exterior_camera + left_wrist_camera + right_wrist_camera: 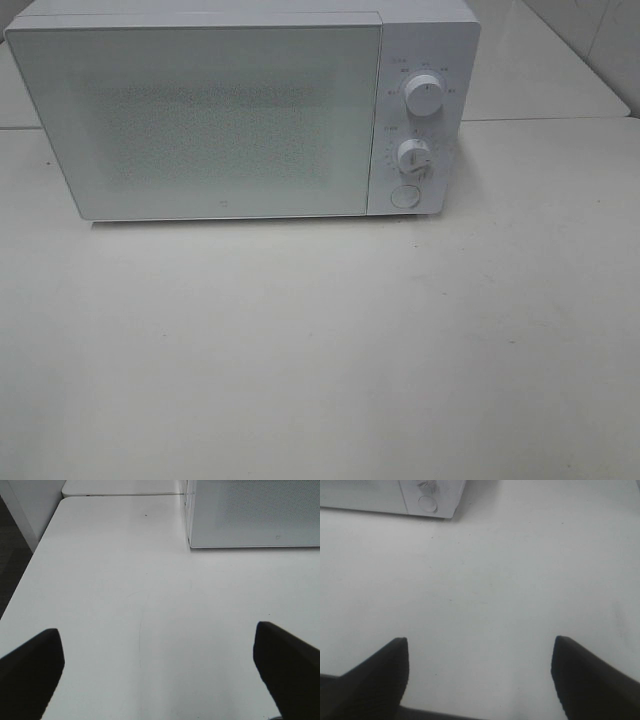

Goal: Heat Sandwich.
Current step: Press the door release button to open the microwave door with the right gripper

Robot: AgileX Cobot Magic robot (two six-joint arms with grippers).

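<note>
exterior high view: the microwave (200, 120) stands shut, the sandwich nowhere in sight, perhaps inside. my left gripper (157, 630) and right gripper (480, 639) hang spread wide and empty, the microwave ahead of both. next, i reckon, the right presses the door button (405, 196).

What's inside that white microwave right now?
The microwave is closed, and its speckled door shows nothing through it. Whether a sandwich or anything else sits inside cannot be seen.
</note>
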